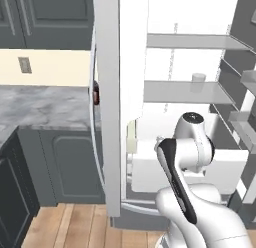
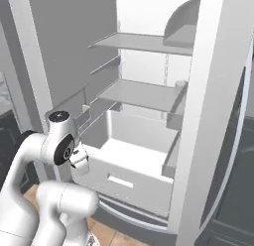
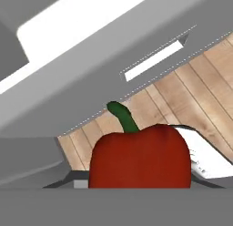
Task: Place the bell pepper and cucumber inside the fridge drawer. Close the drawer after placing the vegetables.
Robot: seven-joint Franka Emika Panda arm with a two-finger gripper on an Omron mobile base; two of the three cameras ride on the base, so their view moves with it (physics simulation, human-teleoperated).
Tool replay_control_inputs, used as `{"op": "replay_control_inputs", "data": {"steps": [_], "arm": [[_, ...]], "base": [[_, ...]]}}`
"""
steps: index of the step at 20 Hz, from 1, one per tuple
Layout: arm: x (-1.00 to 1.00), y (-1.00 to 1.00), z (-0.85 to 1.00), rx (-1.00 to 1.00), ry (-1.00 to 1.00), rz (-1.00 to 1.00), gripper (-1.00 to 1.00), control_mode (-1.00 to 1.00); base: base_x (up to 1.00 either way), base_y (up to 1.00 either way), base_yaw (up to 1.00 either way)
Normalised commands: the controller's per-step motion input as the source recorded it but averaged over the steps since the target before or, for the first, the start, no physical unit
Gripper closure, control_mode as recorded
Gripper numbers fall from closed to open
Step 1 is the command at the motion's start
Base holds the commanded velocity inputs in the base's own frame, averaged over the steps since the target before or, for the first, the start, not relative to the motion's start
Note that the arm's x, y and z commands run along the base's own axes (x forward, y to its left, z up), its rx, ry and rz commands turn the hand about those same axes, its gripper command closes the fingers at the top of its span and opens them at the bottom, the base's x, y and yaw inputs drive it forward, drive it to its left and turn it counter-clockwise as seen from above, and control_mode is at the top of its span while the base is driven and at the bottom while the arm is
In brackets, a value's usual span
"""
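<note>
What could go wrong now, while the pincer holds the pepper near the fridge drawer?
1. In the hand view the pepper sits low between the pincer's tips, which it hides; the hold may be shallow and it could slip to the wooden floor.
2. The drawer front with its slot handle is close above the pepper; lifting carelessly could knock the pepper against it.

Obstructed and cropped items at the open fridge

The glossy red bell pepper is hidden below by the grey gripper body at the hand view's bottom. The wide white fridge drawer is partly hidden behind the white arm; it can be seen to be empty.
</note>
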Motion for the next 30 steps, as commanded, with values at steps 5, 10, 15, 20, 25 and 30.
{"op": "replay_control_inputs", "data": {"steps": [5,10,15,20,25,30], "arm": [[0.0,0.0,0.0,0.0,0.0,0.0,1.0,1.0],[0.0,0.0,0.0,0.0,0.0,0.0,1.0,1.0],[0.0,0.0,0.0,0.0,0.0,0.0,1.0,1.0],[0.68,0.0,0.05,-0.02,0.33,0.0,1.0,-1.0],[0.99,0.06,0.68,-0.03,0.38,0.05,1.0,-1.0],[0.48,-0.15,0.24,0.0,0.07,0.13,1.0,-1.0]], "base": [[0.46,-0.74,0.12],[0.16,-0.45,0.11],[0.0,-0.29,0.14],[0.0,0.0,0.0],[0.0,0.0,0.0],[0.0,0.0,0.0]]}}
